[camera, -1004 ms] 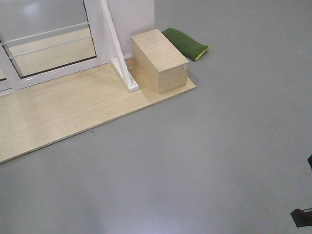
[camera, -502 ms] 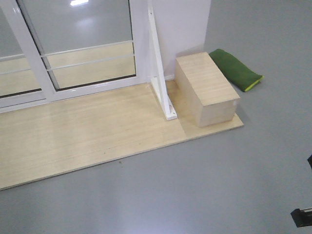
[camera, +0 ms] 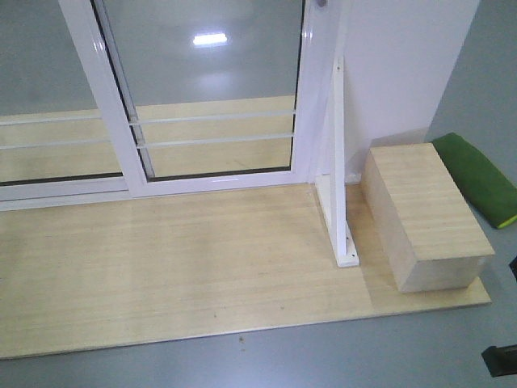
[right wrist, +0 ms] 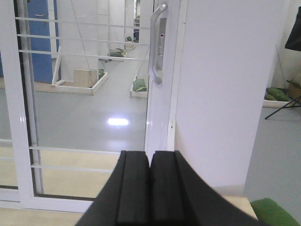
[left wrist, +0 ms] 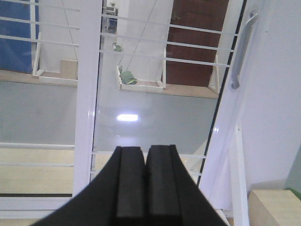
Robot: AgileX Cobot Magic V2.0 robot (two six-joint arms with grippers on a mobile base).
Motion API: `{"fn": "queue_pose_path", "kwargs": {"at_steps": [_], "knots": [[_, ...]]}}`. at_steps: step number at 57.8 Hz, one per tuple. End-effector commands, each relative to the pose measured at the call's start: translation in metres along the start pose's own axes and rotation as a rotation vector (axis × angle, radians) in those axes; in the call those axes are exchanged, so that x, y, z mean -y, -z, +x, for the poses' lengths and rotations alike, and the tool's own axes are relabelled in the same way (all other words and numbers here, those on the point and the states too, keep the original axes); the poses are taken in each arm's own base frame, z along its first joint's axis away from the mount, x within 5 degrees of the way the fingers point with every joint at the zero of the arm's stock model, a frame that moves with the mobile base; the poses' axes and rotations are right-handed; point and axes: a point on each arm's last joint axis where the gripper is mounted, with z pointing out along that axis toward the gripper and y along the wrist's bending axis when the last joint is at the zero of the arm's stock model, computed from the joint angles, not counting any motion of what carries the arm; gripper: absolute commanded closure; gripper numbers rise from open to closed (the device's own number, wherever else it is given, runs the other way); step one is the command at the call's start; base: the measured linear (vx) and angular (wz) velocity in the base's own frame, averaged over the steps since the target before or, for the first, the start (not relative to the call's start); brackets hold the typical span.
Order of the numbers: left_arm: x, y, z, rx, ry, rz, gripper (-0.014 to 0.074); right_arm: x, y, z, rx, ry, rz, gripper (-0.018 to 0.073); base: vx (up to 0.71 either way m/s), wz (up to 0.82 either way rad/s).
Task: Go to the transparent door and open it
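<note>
The transparent door (camera: 214, 89) is a clear glass panel in a white frame with thin white bars across it, standing shut behind the wooden platform. Its long grey handle (right wrist: 157, 44) runs along the right stile, also seen as handle (left wrist: 242, 47) in the left wrist view. My left gripper (left wrist: 145, 149) is shut with nothing in it, well short of the door glass (left wrist: 155, 94). My right gripper (right wrist: 150, 153) is shut and empty too, below and short of the handle. A second glass panel (camera: 40, 89) without a handle stands to the left.
A light wooden platform (camera: 161, 267) lies before the door. A white brace (camera: 339, 162) and white wall panel (camera: 404, 65) stand right of the door. A wooden box (camera: 424, 214) sits on the platform's right end, a green cushion (camera: 477, 178) behind it on the grey floor.
The front view has closed in on the door and swung toward it. The door now fills the upper frame, and the box and cushion have shifted right.
</note>
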Motion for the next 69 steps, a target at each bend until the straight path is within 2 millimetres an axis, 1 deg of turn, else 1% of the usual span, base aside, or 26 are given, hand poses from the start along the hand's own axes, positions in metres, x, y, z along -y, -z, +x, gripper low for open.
{"fn": "queue_pose_path", "kwargs": {"at_steps": [1, 36, 53, 69], "knots": [[-0.0008, -0.0002, 0.0021, 0.063, 0.011, 0.010, 0.0593, 0.0010, 0.0008, -0.0038, 0.085, 0.012, 0.017, 0.0559, 0.52, 0.20], [-0.0008, -0.0002, 0.0021, 0.063, 0.011, 0.010, 0.0593, 0.0010, 0.0008, -0.0038, 0.085, 0.012, 0.017, 0.0559, 0.45, 0.08], [-0.0008, -0.0002, 0.0021, 0.063, 0.011, 0.010, 0.0593, 0.0010, 0.0008, -0.0038, 0.085, 0.012, 0.017, 0.0559, 0.29, 0.06], [-0.0008, -0.0002, 0.0021, 0.063, 0.011, 0.010, 0.0593, 0.0010, 0.0008, -0.0038, 0.085, 0.012, 0.017, 0.0559, 0.16, 0.04]]}}
